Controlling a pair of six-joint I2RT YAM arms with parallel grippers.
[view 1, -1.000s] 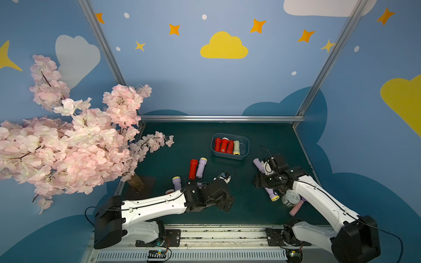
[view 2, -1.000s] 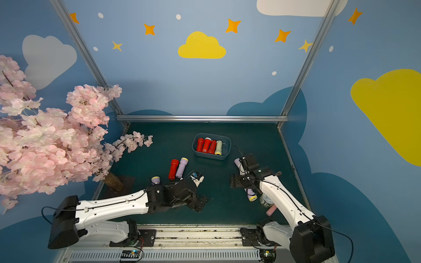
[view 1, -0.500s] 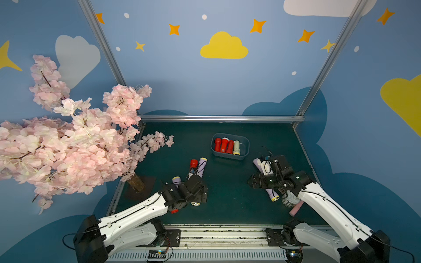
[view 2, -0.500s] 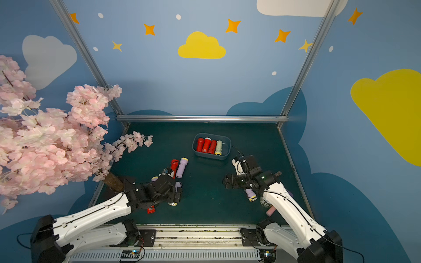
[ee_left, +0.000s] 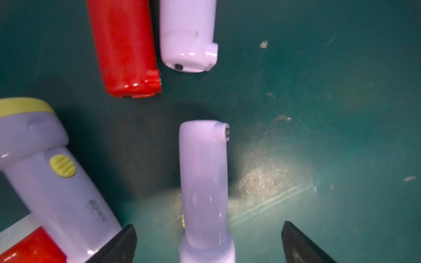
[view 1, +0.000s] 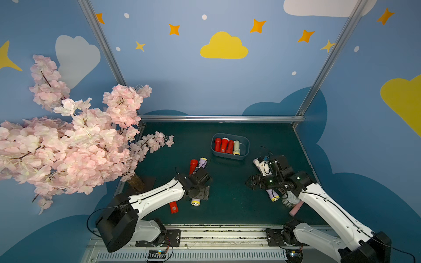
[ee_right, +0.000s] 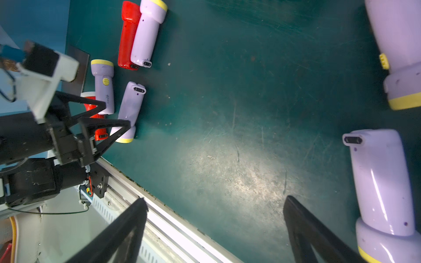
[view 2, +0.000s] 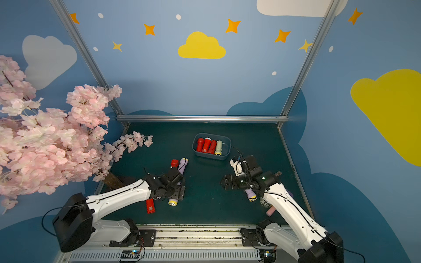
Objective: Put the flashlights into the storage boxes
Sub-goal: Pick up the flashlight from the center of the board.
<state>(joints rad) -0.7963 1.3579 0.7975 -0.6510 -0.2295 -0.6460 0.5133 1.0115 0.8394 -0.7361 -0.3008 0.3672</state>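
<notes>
The storage box point(view 1: 229, 157) point(view 2: 210, 156) holds three red flashlights point(view 1: 224, 145) and a pale yellow one point(view 1: 236, 146). My left gripper point(view 1: 201, 193) point(ee_left: 209, 241) is open, its fingers on either side of a lying lilac flashlight point(ee_left: 204, 182) point(view 1: 195, 201) without touching it. Beside it lie another lilac one point(ee_left: 45, 170) and a red one point(view 1: 173, 207). Farther back lie a red one point(view 1: 193, 165) and a lilac one point(view 1: 202, 162). My right gripper point(view 1: 250, 183) point(ee_right: 214, 218) is open over bare mat. Two lilac flashlights point(ee_right: 382, 182) point(ee_right: 396, 45) lie beside it.
A silver tin can point(view 1: 290, 200) and a pink cylinder point(view 1: 295, 209) sit under my right forearm. A pink blossom tree point(view 1: 79, 141) with its trunk point(view 1: 136, 183) fills the left side. The metal rail point(ee_right: 173, 218) marks the mat's front edge.
My left arm swung from the middle of the mat to the left cluster, and its gripper now straddles the lilac flashlight. My right gripper edged slightly leftward.
</notes>
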